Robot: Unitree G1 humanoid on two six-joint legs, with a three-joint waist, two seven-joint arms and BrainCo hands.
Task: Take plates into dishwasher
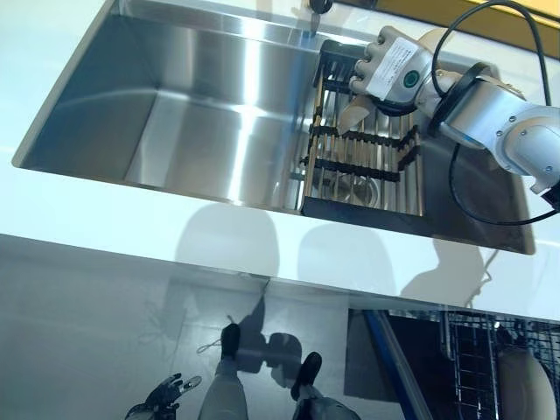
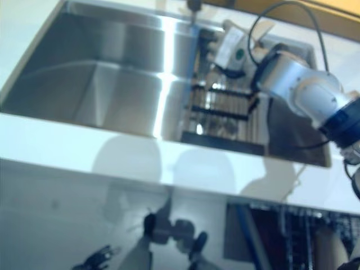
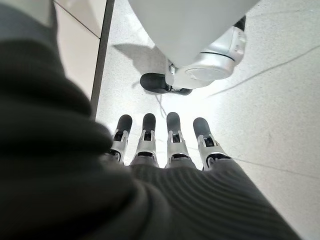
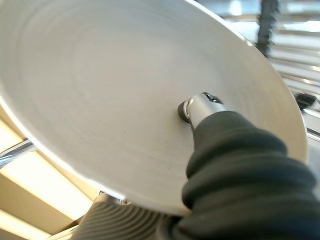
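Observation:
A pale plate fills the right wrist view, with my right hand's thumb pressed on its face. In the left eye view my right hand is over the black dish rack in the right part of the steel sink, and the plate's edge shows just below the hand, held above the rack. The hand pinches the plate; its fingers are hidden behind it. My left hand hangs low by the floor, its fingers straight and empty.
A white counter runs along the sink's near edge. The open dishwasher's wire rack shows at the lower right, with a plate standing in it. A faucet base is behind the sink.

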